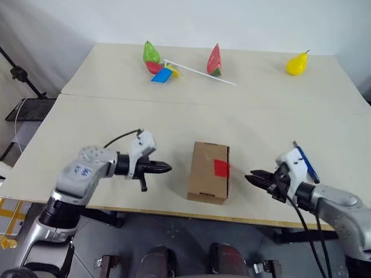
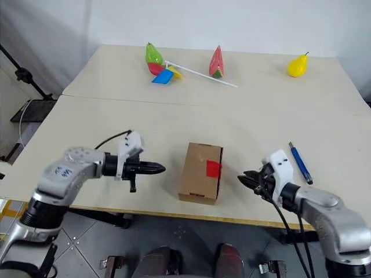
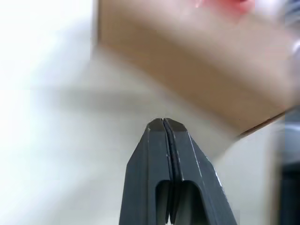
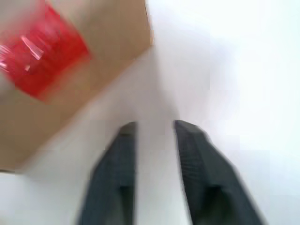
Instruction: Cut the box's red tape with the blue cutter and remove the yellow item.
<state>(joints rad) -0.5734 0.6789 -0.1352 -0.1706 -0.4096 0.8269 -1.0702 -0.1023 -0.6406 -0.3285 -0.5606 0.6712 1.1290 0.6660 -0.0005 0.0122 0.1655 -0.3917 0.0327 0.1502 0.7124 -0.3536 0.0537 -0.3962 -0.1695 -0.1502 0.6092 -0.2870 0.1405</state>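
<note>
Cutter (image 2: 301, 162) lies blade-away just beside the empty, parted right gripper (image 2: 246, 177), far nearer than the pinched-shut left gripper (image 2: 157, 169) across the box (image 2: 200, 172).

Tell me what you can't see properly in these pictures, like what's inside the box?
- Inside the box: its flaps are shut under the red tape, so the yellow item is hidden.
- Blue cutter: in the left eye view the right gripper's wrist covers a little of it; the blade is too small to make out.
- Both wrist views: the box is blurred and cut off by the edges.
</note>
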